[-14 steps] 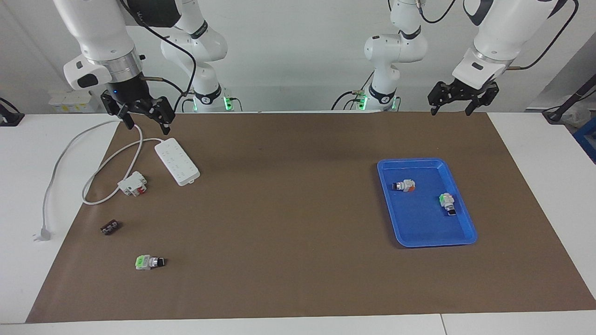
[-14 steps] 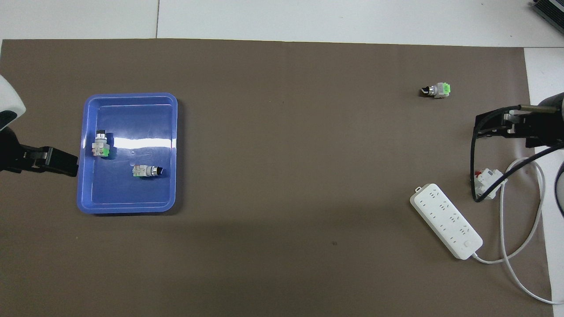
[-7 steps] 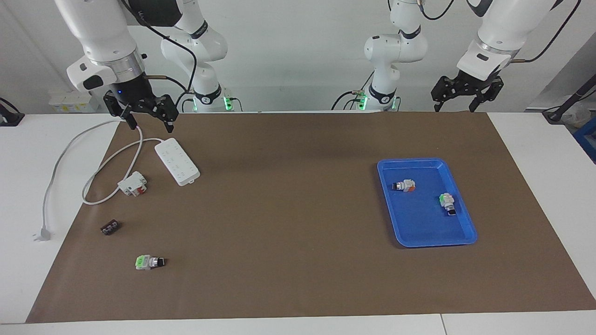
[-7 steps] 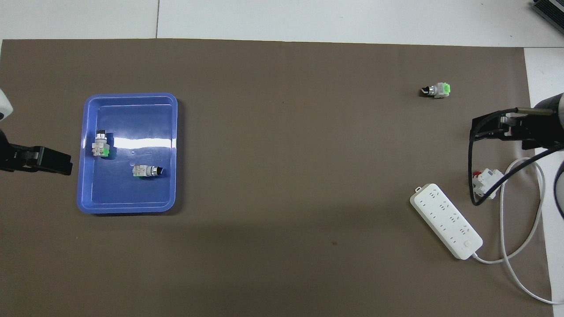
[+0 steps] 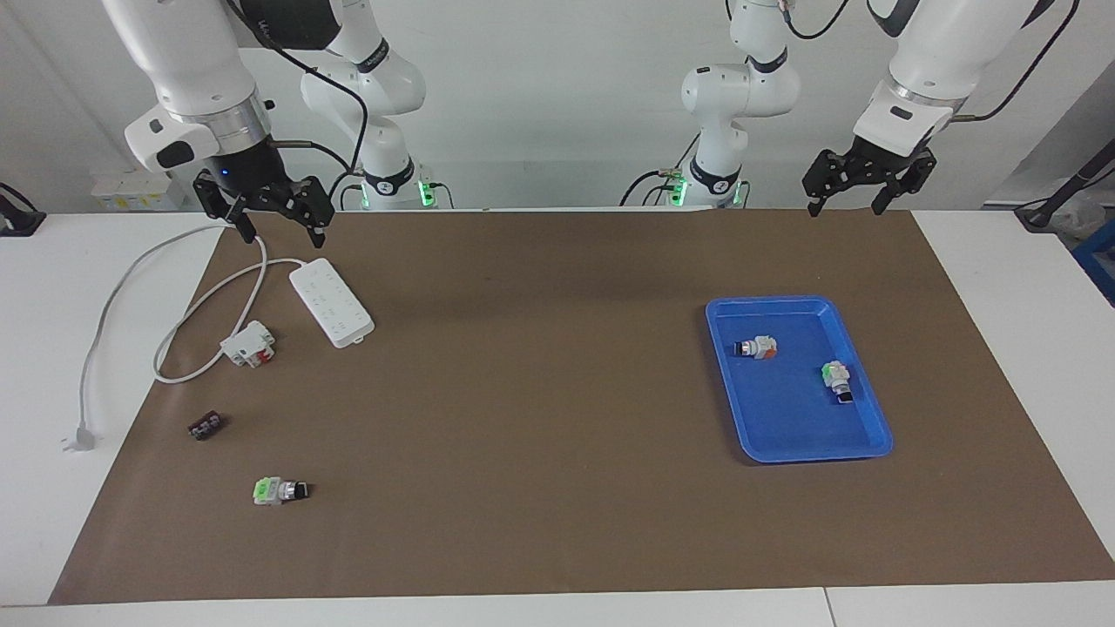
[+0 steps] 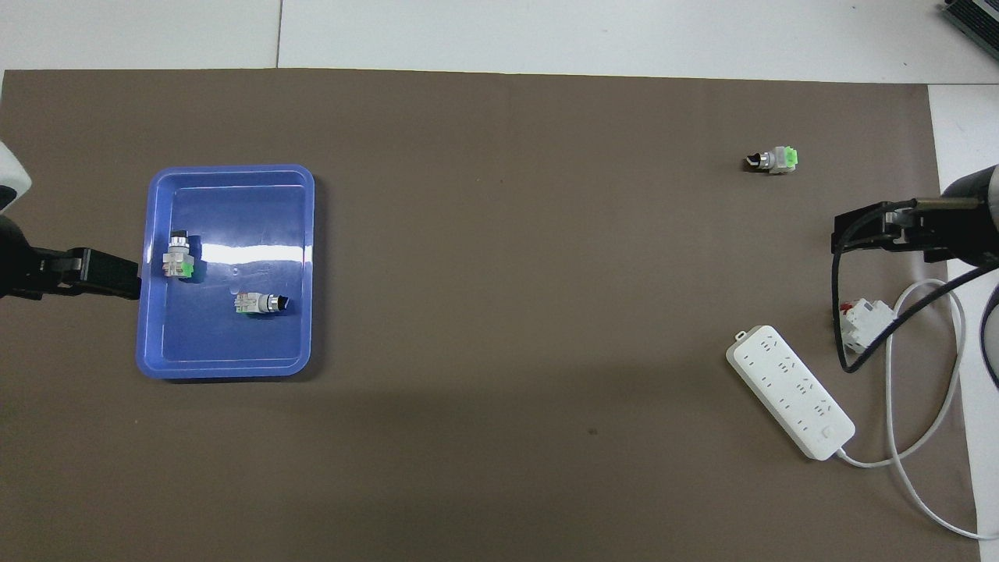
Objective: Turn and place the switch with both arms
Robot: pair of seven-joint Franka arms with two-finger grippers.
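Switch (image 5: 755, 348) lay in the blue tray (image 5: 862, 447), nearer the robots than its green-ended neighbour (image 5: 837, 380). Left gripper (image 5: 857, 205) and right gripper (image 5: 276, 228) both hung spread and empty. Left should descend squarely over the white body, avoiding the tray wall.

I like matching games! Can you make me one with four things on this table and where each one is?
Things:
1. white rotary switch with orange block
2. long white power strip
3. white rotary switch with bright green end
4. small dark brown block

Places:
A. on the mat, farthest from the robots
B. inside the blue plastic tray
C. nearest the robots, cable attached
D. alone between the other two mat items

Pairs: 1-B, 2-C, 3-A, 4-D
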